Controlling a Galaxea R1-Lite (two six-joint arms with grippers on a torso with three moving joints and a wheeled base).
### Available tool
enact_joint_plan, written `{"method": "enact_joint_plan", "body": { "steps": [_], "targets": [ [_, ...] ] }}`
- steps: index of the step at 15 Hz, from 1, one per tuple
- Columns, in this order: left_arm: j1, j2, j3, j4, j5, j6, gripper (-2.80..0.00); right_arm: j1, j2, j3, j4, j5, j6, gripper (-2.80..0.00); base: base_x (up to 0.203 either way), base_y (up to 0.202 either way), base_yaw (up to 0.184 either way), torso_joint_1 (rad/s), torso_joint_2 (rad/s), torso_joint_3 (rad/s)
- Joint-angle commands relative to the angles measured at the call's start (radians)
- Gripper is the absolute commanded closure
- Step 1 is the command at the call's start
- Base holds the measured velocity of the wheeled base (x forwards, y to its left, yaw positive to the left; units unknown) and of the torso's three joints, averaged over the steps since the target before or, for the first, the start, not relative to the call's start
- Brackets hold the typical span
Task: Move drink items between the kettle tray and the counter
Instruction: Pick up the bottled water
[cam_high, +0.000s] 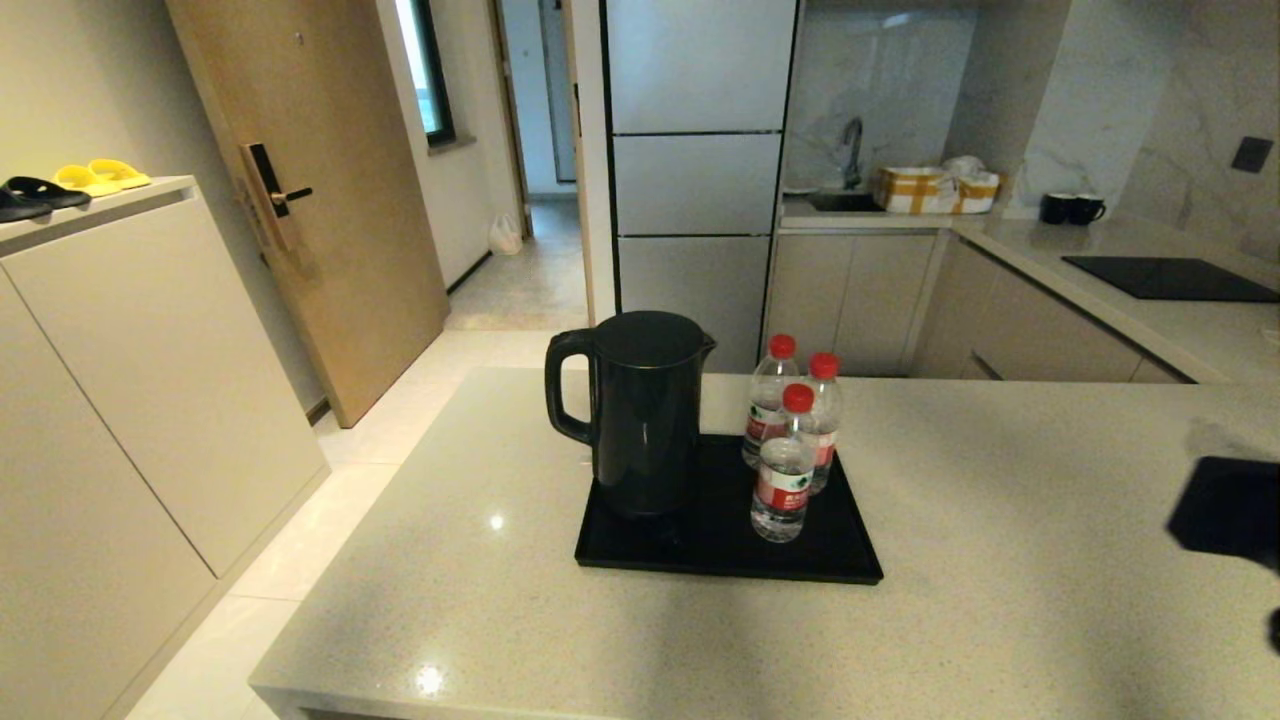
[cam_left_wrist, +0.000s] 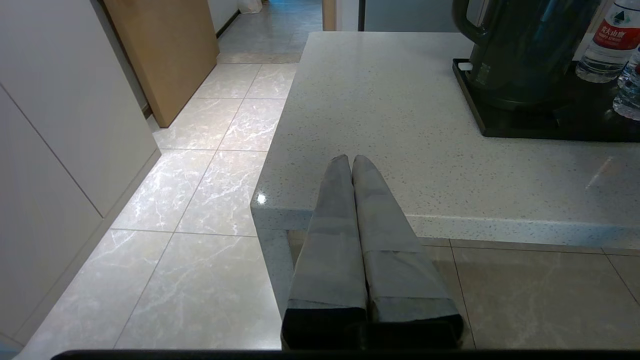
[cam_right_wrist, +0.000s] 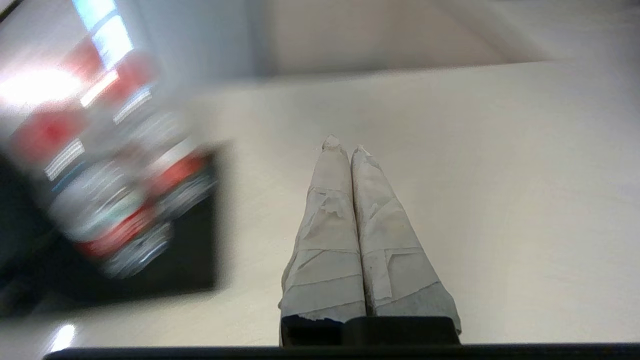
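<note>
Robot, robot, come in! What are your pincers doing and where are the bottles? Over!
Left pincer shut, empty, at the counter edge. Right pincer shut, empty, over the counter beside the tray. Kettle and three bottles on the tray. Nothing blocking.

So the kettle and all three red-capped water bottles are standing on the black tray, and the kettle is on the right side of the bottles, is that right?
Not quite. The kettle and the three water bottles do stand on the black tray, but the head view shows the kettle on the left of the bottles, not the right.
</note>
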Motion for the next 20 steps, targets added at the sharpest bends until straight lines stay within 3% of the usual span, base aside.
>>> {"method": "enact_joint_plan", "body": {
  "steps": [1, 3, 6, 7, 9, 11, 12, 14, 15, 17, 18, 20],
  "targets": [
    [0.000, -0.002, 0.000, 0.000, 0.000, 0.000, 0.00, -0.139, -0.483, -0.106, 0.491, -0.052, -0.020, 0.00, 0.000, 0.000, 0.000, 0.000, 0.00, 0.000],
    [0.000, 0.000, -0.001, 0.000, 0.000, 0.000, 0.00, -0.276, -0.746, -0.170, 0.750, -0.078, -0.067, 0.00, 0.000, 0.000, 0.000, 0.000, 0.00, 0.000],
    [0.000, -0.001, 0.000, 0.001, 0.000, 0.000, 0.00, -0.394, -1.052, -0.220, 1.032, -0.090, -0.142, 0.00, 0.000, 0.000, 0.000, 0.000, 0.00, 0.000],
    [0.000, 0.000, 0.000, 0.001, 0.000, 0.000, 0.00, -0.423, -1.093, -0.198, 1.082, -0.034, -0.145, 0.00, 0.000, 0.000, 0.000, 0.000, 0.00, 0.000],
    [0.000, -0.002, -0.001, 0.001, 0.000, 0.000, 0.00, -0.443, -1.100, -0.039, 0.971, 0.235, -0.150, 0.00, 0.000, 0.000, 0.000, 0.000, 0.00, 0.000],
    [0.000, 0.000, 0.000, 0.000, 0.000, 0.000, 0.00, -0.451, -1.098, 0.195, 0.716, 0.550, -0.228, 0.00, 0.000, 0.000, 0.000, 0.000, 0.00, 0.000],
    [0.000, 0.000, 0.000, 0.000, 0.000, 0.000, 0.00, -0.453, -1.098, 0.295, 0.629, 0.664, -0.275, 0.00, 0.000, 0.000, 0.000, 0.000, 0.00, 0.000],
    [0.000, 0.000, 0.000, 0.001, 0.000, 0.000, 0.00, -0.456, -1.097, 0.395, 0.591, 0.765, -0.289, 0.00, 0.000, 0.000, 0.000, 0.000, 0.00, 0.000],
    [0.000, -0.001, 0.000, 0.001, 0.000, 0.000, 0.00, -0.457, -1.097, 0.384, 0.587, 0.795, -0.218, 0.00, 0.000, 0.000, 0.000, 0.000, 0.00, 0.000],
    [0.000, -0.001, -0.001, 0.000, 0.000, 0.000, 0.00, -0.458, -1.098, 0.365, 0.585, 0.789, 0.026, 0.00, 0.000, 0.000, 0.000, 0.000, 0.00, 0.000],
    [0.000, -0.001, -0.001, 0.000, 0.000, 0.000, 0.00, -0.458, -1.098, 0.359, 0.587, 0.775, 0.057, 0.00, 0.000, 0.000, 0.000, 0.000, 0.00, 0.000],
    [0.000, 0.000, -0.001, 0.000, 0.000, 0.000, 0.00, -0.458, -1.097, 0.367, 0.602, 0.778, -0.056, 0.00, 0.000, 0.000, 0.000, 0.000, 0.00, 0.000]
  ]
}}
